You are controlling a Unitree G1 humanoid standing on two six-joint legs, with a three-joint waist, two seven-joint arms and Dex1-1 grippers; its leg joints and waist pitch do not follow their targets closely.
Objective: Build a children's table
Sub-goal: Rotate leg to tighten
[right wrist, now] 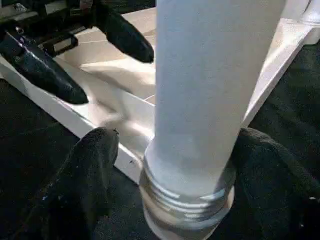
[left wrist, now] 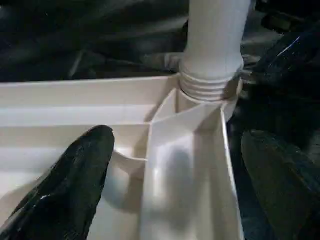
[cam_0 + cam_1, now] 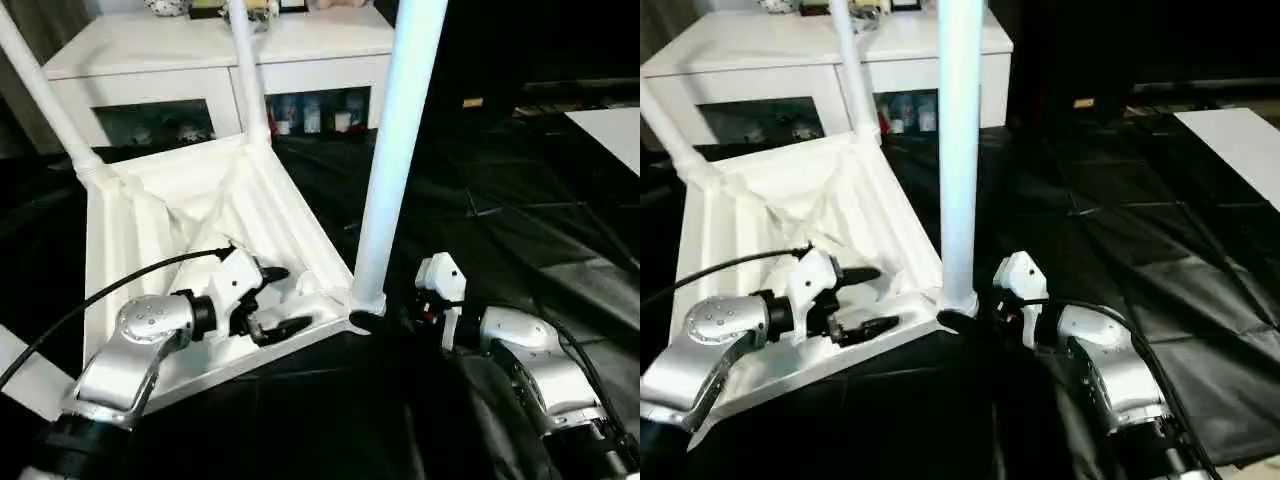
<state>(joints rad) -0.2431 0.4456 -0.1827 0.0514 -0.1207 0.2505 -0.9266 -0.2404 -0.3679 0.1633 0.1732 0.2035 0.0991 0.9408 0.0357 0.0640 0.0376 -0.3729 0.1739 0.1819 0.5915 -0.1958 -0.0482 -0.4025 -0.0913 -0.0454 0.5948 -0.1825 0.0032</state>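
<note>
Left gripper (image 3: 272, 300) gapes wide over the upturned table's (image 3: 130, 240) rim, holding nothing; right gripper (image 1: 170, 175) spread loosely around the near leg (image 3: 400, 150).

The small all-white plastic children's table (image 3: 190, 215) lies upside down on the black sheet (image 3: 520, 230), its ribbed underside facing up. Three long tapered round white legs rise from its corners: the near leg (image 3: 400, 150) with its threaded base showing at the socket, and two farther legs (image 3: 245, 70) toward the white cabinet (image 3: 200, 50).
</note>
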